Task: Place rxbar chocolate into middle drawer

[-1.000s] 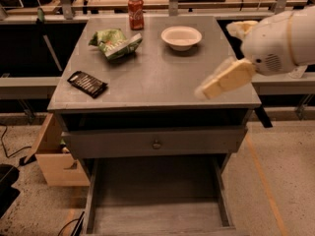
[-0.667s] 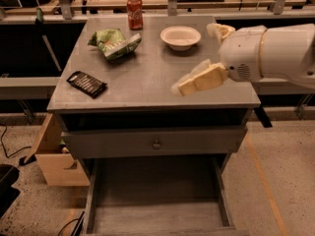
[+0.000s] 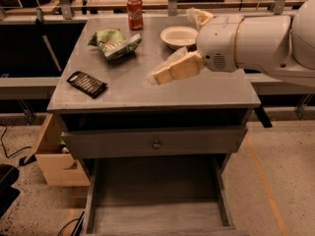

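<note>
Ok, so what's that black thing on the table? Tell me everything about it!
The bar is a small, flat, black wrapper, rectangular, with rows of white lettering too small to read. It looks shut and whole. It lies flat, turned at a slant, near the front corner of the grey table, on the picture's left, touching only the tabletop. Nothing holds it: the gripper hangs over the table's middle, well apart from it.
</note>
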Robot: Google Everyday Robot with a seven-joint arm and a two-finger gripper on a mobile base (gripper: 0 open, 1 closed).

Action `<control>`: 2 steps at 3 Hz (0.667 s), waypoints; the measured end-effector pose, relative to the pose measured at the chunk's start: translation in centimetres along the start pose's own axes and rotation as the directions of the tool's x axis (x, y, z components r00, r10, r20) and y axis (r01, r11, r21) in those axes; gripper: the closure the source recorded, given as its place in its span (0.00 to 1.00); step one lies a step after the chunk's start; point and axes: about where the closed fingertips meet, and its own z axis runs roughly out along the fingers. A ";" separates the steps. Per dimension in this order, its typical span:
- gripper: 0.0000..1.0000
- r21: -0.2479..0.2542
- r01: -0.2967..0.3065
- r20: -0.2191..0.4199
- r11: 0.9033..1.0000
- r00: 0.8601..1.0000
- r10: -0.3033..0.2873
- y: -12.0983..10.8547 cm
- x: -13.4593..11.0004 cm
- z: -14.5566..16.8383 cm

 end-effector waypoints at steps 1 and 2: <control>0.00 -0.028 -0.003 -0.039 1.000 0.999 0.002 1.6 0.0 3.8; 0.00 -0.063 -0.062 -0.004 0.996 0.998 0.061 4.0 1.0 9.3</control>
